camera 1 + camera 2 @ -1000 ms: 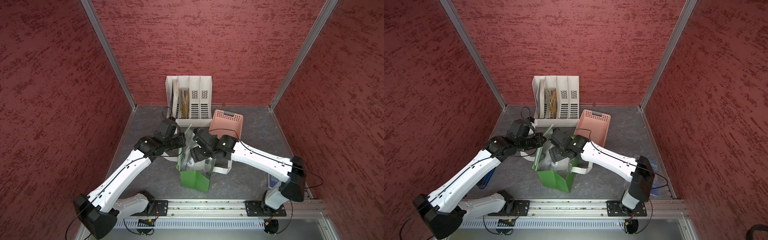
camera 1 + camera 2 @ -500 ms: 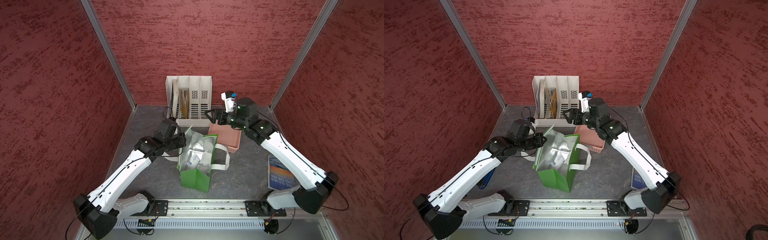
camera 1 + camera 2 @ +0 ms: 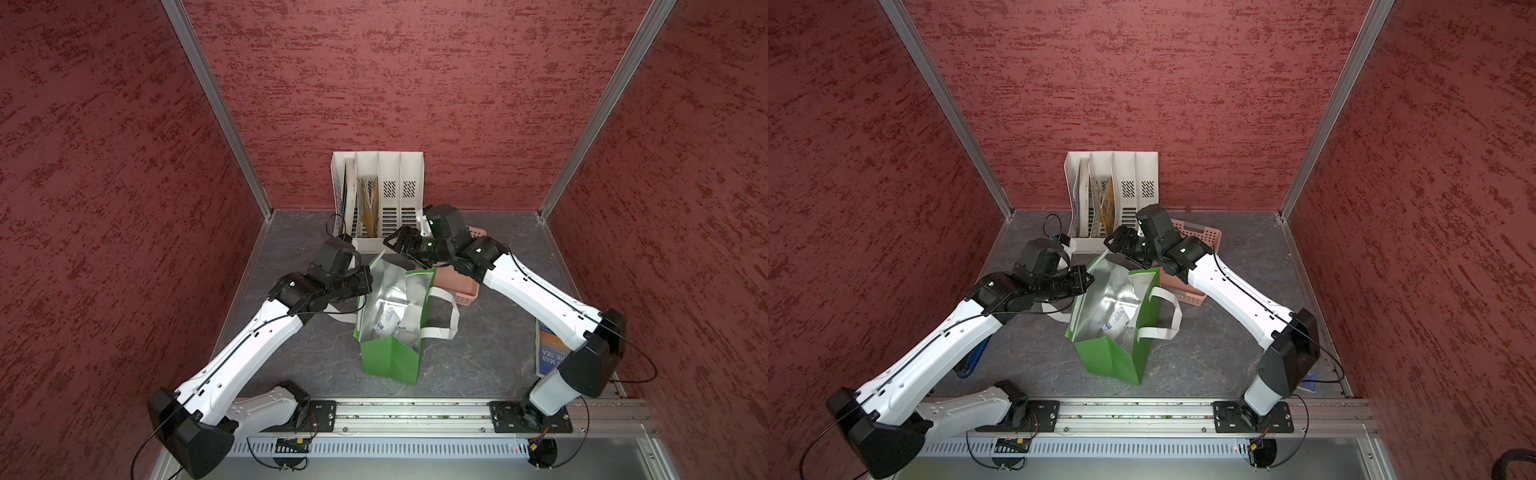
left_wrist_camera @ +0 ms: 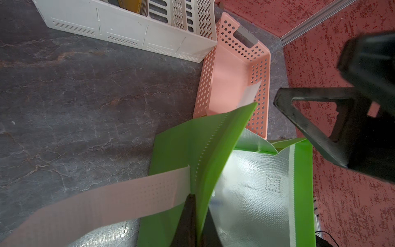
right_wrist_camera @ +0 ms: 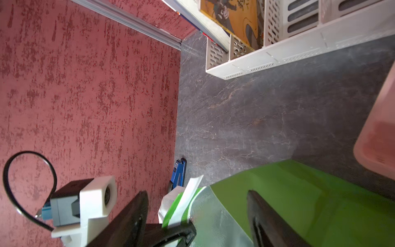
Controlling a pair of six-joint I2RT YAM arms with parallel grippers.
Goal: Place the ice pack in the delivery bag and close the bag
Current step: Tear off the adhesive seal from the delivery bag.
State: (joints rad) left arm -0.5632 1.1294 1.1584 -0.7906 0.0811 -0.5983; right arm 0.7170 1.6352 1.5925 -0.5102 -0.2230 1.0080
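Your left arm (image 3: 257, 345) stretches forward, left gripper (image 3: 367, 283) with fingers pinched tight together. Your right arm (image 3: 536, 299) bends inward, right gripper (image 5: 196, 195) with fingers spread apart.

In both top views pink basket (image 3: 459, 286) partly hidden behind the right arm (image 3: 532, 291), book (image 3: 548, 353) half covered by that arm's elbow, blue object (image 3: 973, 359) mostly under the left arm (image 3: 934, 345), print on the ice pack (image 3: 388, 322) inside the delivery bag (image 3: 388, 361) too small to read.
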